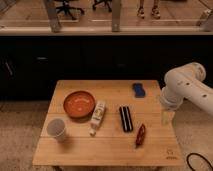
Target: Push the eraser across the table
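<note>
The arm (pixel 192 86) is running off the right edge, its gripper (pixel 167 118) hanging just beside the table (pixel 100 150).

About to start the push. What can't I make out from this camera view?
Camera view:
1. Pale gripper hangs by the right edge of the light-wood plank table, right of the black oblong eraser; one angle cannot show whether it touches the table.
2. White arm: cut off by the right edge; base unseen.
3. Small dark logo at the table corner: too small to read.
4. Dark cable: cut off by the bottom edge.
</note>
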